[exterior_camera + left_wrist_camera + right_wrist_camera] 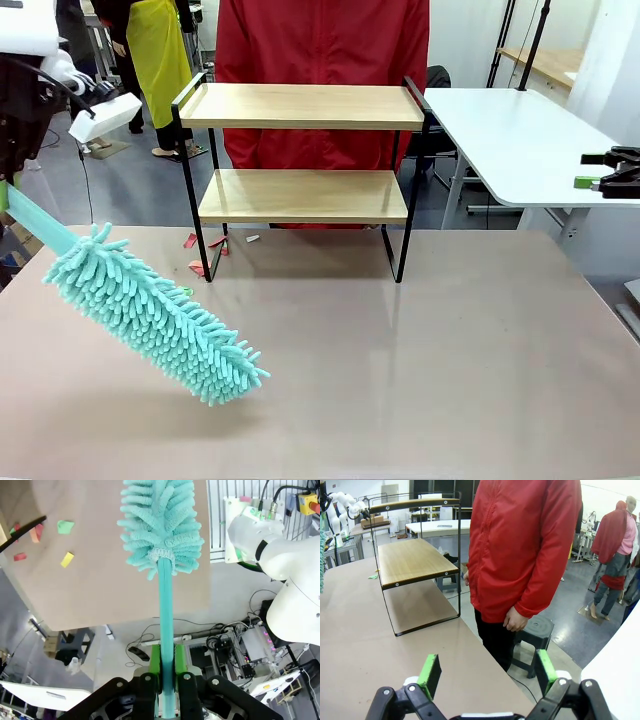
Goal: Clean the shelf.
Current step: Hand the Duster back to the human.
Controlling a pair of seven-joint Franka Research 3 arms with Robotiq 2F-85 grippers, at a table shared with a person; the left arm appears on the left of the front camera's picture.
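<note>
The left pincer pinches the teal fluffy duster high over the desk; the right pincer hangs spread. The two-tier wooden shelf stands at the desk's far edge. A hard sweep could topple it.

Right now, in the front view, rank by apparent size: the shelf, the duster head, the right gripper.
1. Shelf, largest.
2. Duster head, though it sits nearer the camera, which inflates it.
3. Right gripper, smallest; partly cut off by the picture's edge.
</note>
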